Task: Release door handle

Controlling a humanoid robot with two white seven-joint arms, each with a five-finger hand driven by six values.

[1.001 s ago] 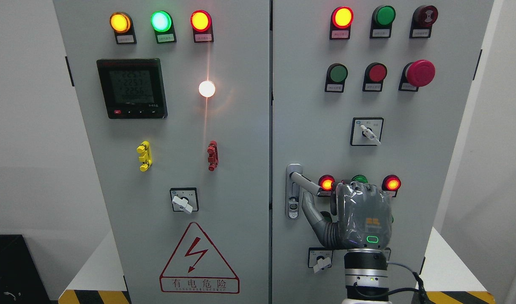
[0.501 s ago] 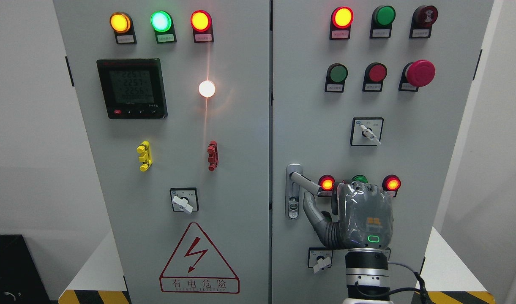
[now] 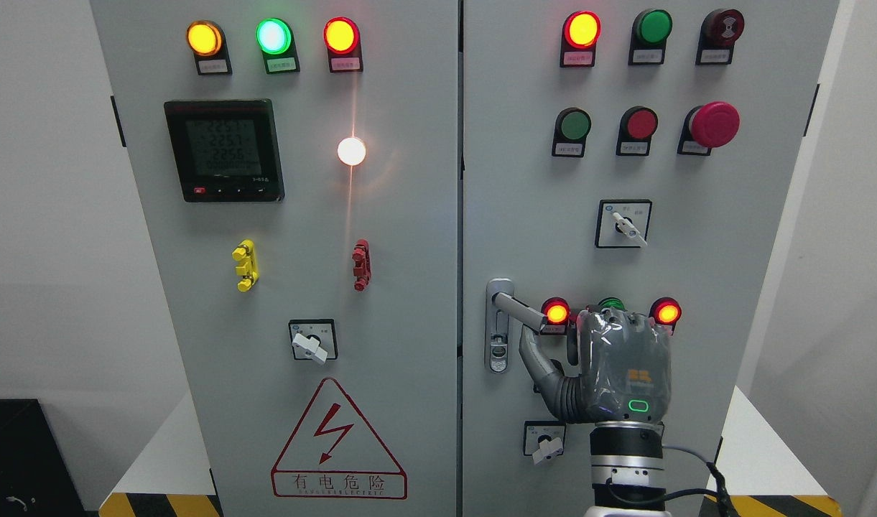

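The metal door handle (image 3: 521,309) sits at the left edge of the grey cabinet's right door (image 3: 524,179), its lever angled down to the right from its plate (image 3: 497,352). My right hand (image 3: 596,345) rises from the bottom edge, back toward me, just right of the lever's free end. Its thumb (image 3: 535,359) is spread out below the lever tip, with a small gap between them. The other fingers bend toward the panel and hold nothing. The lever lies outside the palm. My left arm is out of view.
Close around the hand are two lit red lamps (image 3: 557,312) (image 3: 666,312), a half-hidden green button (image 3: 610,303) and a small rotary switch (image 3: 546,441). Another selector switch (image 3: 625,224) is higher up. The left door (image 3: 302,215) carries a meter, lamps and a warning triangle (image 3: 337,445).
My right hand has drifted slightly right, and the thumb tip has drawn away from the lever. The handle itself has not moved.
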